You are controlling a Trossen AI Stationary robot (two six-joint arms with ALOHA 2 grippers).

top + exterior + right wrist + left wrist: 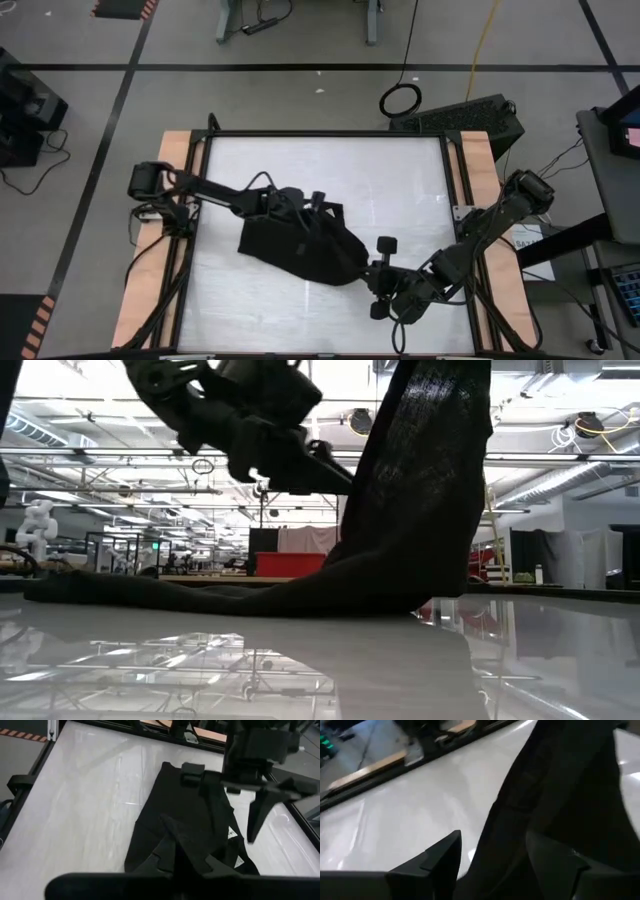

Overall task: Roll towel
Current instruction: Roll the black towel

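Note:
The black towel (290,245) lies crumpled in the middle of the white table, with its left part flat on the surface (150,592). Its right end rises steeply off the table (430,470), where my right gripper (364,268) is shut on it. A small white tag (231,833) shows near that end. My left gripper (318,204) hovers open over the towel's far edge. In the left wrist view its two fingers (442,860) stand apart, with cloth behind them, and it touches nothing that I can see. My right gripper pinches a bunched fold (172,827) at the towel's right end between its two shut fingers. The fingers slant down from the table's near right. That end is lifted clear and hangs in a steep sheet, while the rest of the towel lies slack on the table.
A black frame (330,133) and wooden side strips (180,150) border the glossy white table. Bare surface (400,180) lies on the far side and to the right of the towel, and more along the near left (230,310).

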